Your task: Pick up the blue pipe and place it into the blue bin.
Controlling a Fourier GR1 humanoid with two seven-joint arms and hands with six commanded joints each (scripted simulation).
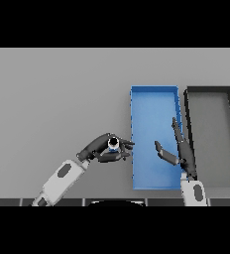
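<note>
The left hand [107, 149] has its fingers and thumb curled round the blue pipe [114, 143], a short round piece seen end-on, with a pale ring around a dark bore and a bit of blue showing below. The pipe sits deep in the grip, just left of the blue bin [154, 96] and near its lower half — close to the wall but not yet over it. Held deep in the hand like this, it seems ready to go over the rim with the fingertips ahead of it.

The right hand [179, 149] shows above the right side of the bin with its fingers straight and the thumb spread; it holds nothing and looks idle, though it does hang over space the pipe may need.

The bin is a long, shallow tray with thin upright walls and a flat, smooth floor. Just to its right stands a dark bin [211, 90] of the same shape — black walls, grey floor. Both rest on the plain matte grey table [52, 89].

I judge the pick done and the carry towards the bin under way; the drop remains.
</note>
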